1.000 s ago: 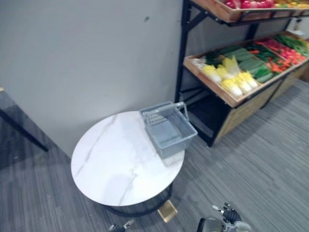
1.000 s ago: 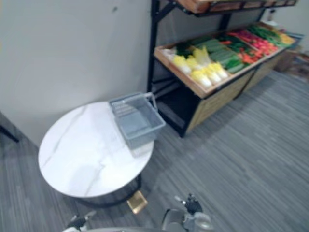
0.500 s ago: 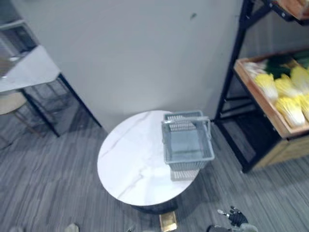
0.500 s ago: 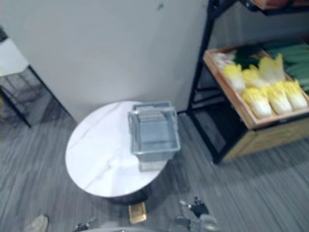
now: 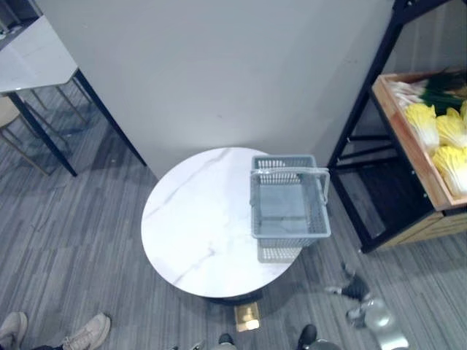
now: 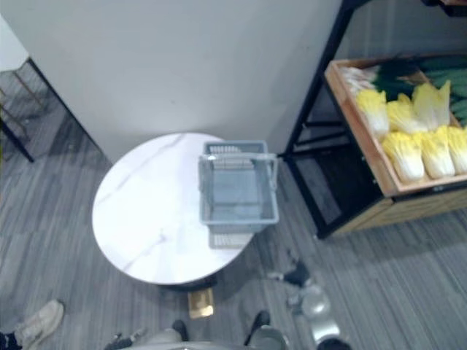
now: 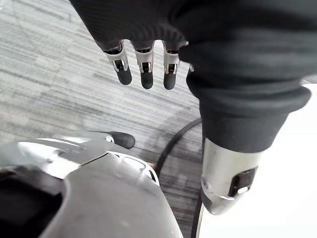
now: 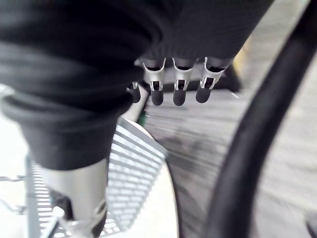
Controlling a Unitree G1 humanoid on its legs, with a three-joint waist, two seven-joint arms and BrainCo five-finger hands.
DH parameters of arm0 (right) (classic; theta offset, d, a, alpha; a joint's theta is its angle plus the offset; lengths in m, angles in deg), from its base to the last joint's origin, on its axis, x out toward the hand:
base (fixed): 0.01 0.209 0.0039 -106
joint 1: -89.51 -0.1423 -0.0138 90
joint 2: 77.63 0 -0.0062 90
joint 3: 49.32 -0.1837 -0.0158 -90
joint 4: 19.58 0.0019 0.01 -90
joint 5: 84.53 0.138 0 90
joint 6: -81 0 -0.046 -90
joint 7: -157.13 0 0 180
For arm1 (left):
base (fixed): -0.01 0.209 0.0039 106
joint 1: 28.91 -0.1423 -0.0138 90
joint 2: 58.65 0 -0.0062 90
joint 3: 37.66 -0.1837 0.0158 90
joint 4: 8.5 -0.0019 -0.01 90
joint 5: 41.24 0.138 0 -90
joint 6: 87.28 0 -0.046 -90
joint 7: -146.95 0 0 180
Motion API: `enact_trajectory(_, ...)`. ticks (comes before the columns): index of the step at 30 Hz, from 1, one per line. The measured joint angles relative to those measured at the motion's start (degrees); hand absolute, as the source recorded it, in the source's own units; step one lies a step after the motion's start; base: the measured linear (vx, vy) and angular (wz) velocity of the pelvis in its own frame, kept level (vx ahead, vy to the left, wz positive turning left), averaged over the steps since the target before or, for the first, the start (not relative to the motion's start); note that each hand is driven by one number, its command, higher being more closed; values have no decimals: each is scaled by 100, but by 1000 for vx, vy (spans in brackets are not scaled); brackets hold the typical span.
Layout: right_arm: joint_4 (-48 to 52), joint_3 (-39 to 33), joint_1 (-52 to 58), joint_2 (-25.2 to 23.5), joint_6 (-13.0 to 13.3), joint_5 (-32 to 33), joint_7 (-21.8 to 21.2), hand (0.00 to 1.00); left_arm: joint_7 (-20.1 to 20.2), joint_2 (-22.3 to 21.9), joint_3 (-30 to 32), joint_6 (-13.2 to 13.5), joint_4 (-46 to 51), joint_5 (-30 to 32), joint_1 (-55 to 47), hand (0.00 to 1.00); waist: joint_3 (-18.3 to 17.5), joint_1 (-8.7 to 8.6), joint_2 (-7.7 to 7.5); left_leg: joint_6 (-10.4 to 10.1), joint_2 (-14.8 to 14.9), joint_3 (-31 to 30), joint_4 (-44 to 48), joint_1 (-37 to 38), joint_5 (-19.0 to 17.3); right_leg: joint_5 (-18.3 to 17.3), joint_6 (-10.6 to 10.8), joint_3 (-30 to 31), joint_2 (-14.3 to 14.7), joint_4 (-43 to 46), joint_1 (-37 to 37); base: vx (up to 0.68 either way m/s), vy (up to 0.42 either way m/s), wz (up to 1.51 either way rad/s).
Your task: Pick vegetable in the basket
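Crate: wooden veg crate (image 6: 360, 125) cut by R edge; dark green veg (image 6: 398, 71) at its back too small to ID.
Cabbages: yellow-white leafy cabbages (image 5: 436, 135), row runs off R edge.
Basket: grey plastic mesh basket (image 8: 133, 171) blurred in R wrist view, cut by bottom edge.
Table: round white marble table (image 5: 193, 226), base mostly hidden under top; top partly hidden under basket.
Shoes: 2 pale shoes (image 5: 86, 334), wearer cut off at bottom edge.
Hand: right hand (image 5: 355, 287) small, blurred in eye views.
Bar: black curved bar (image 8: 257, 139) blurred; can't ID.
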Motion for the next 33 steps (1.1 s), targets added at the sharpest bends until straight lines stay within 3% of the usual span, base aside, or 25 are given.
enact_trajectory(5, 1221, 466, -1034, 863, 9, -808, 66, 0, 345, 202, -384, -15, 7, -58, 77, 0, 84, -23, -79, 90, -45, 36, -30, -399, 75, 172, -42, 138, -16, 1, -496, -70, 2, -14)
enact_trajectory(10, 1515, 1247, -2234, 950, 86, -983, 147, 0, 363, 253, -448, -10, 50, -57, 246, 0, 320, 153, -145, 102, -49, -24, -200, -582, 264, 250, -107, 140, 24, -9, -734, -36, -20, 3)
enact_trajectory(13, 1087, 1714, -3281, 992, 92, -1039, 178, 0, 295, 277, -444, -5, 57, -57, 424, 0, 619, 194, -156, 109, -34, -233, -207, -692, 378, 278, -135, 77, 40, -11, -747, -8, -12, 32)
enact_trajectory(19, -952, 2205, -5514, 1314, 25, -1227, 270, 0, 74, 290, -583, 8, 298, -31, 756, 0, 1111, 475, -142, 151, -64, -490, -189, -1116, 550, 485, -181, 119, 54, -198, -944, -28, 16, 19)
enact_trajectory(27, -1842, 2011, -6266, 1524, -70, -1424, 660, 0, -172, 365, -965, 144, 498, -19, 946, 0, 1508, 492, -65, 179, -92, -673, -194, -1424, 646, 524, -167, 97, 36, -219, -1138, 7, 25, 13)
enact_trajectory(33, -2506, 1497, -6610, 1620, -229, -1420, 794, 0, -227, 405, -1188, 214, 511, -30, 992, 0, 1570, 481, -2, 184, -115, -703, -193, -1568, 657, 567, -159, 95, 31, -302, -1220, 30, 17, 3)
